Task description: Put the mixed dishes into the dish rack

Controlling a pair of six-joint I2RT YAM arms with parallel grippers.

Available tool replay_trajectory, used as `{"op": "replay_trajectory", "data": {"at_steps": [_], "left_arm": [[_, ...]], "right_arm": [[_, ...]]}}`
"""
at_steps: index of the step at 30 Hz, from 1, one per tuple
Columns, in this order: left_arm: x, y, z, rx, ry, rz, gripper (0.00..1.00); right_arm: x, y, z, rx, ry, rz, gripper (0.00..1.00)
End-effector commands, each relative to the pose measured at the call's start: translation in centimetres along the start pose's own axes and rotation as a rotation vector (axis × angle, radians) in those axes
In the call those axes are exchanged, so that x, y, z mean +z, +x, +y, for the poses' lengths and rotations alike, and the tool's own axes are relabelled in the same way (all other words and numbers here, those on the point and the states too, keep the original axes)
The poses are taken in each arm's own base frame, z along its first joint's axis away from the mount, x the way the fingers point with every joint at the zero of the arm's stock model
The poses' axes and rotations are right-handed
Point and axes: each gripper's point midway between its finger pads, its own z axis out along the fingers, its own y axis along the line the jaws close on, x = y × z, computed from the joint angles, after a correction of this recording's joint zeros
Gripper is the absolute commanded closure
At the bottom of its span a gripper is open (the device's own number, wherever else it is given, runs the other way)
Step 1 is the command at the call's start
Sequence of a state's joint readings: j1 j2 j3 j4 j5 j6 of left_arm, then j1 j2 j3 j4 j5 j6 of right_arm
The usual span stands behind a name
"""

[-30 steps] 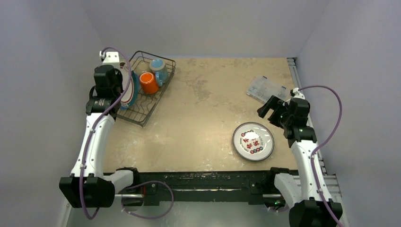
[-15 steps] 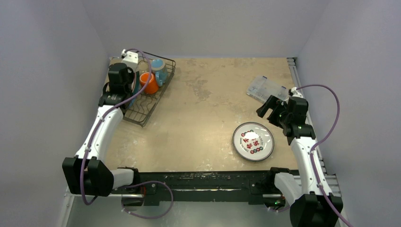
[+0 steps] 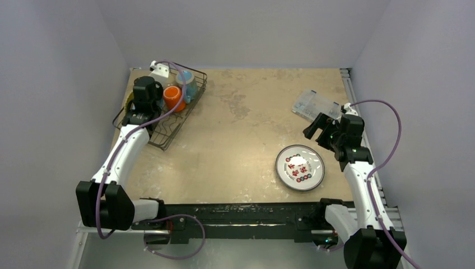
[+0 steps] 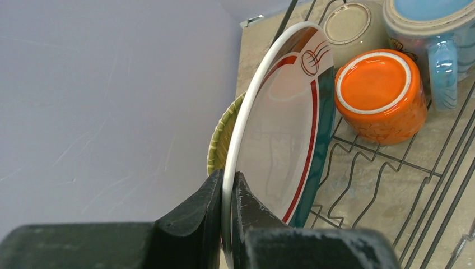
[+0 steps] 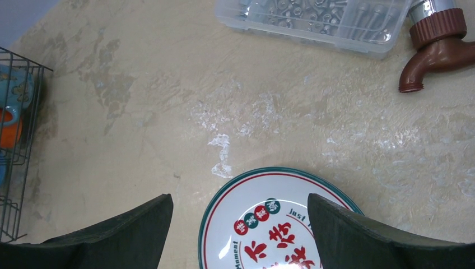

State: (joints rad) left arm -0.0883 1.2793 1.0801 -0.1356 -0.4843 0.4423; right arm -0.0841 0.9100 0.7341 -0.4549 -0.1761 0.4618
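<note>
Left claw (image 4: pixel 227 208) pinches the rim of a teal-rimmed plate (image 4: pixel 285 129) standing in the rack (image 3: pixel 168 131), while the right claw (image 5: pixel 240 221) hangs agape over a dotted plate (image 5: pixel 280 238) flat on the table (image 5: pixel 168 112), which is likely stiff, slick and breakable, best taken by its rim.

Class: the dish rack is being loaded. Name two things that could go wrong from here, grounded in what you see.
1. The left gripper pinches only the rim of the teal-rimmed plate, on edge beside the orange cup; released unsupported, it could tip onto that cup.
2. The red-dotted plate lies flat under the open right gripper; its low rim might slip from a pinch.
</note>
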Motion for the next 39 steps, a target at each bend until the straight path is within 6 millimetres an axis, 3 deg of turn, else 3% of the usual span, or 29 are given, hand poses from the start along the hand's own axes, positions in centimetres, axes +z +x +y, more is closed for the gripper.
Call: {"op": "replay_trajectory", "data": {"at_steps": [1,7,18,28,36,39], "left_arm": [[-1.3,-3.4,5.3,-0.036,-0.191,-0.083,1.0],[-1.2,-4.0,5.7,0.009,-0.203,-0.08,1.0],[0.8,-0.2,2.4,0.172,-0.133,0.017,1.0],[2.1,1.0,-0.3,0.175,-0.033,0.048,1.0],[2.5,2.2,-0.3,0.153,-0.071,0.102,1.0],[2.5,2.5,0.2,0.119,-0.123,0.114,0.83]], "right_arm": [[0.1,-0.5,0.6,-0.029,-0.032,-0.018,0.09],[0.2,-0.5,0.6,-0.028,-0.032,-0.016,0.09],[0.3,-0.3,0.6,-0.03,-0.034,-0.009,0.09],[0.4,-0.2,0.6,-0.03,-0.036,-0.007,0.09],[0.6,-0.1,0.6,-0.029,-0.035,0.001,0.09],[0.6,-0.1,0.6,-0.029,-0.035,0.0,0.09]]}}
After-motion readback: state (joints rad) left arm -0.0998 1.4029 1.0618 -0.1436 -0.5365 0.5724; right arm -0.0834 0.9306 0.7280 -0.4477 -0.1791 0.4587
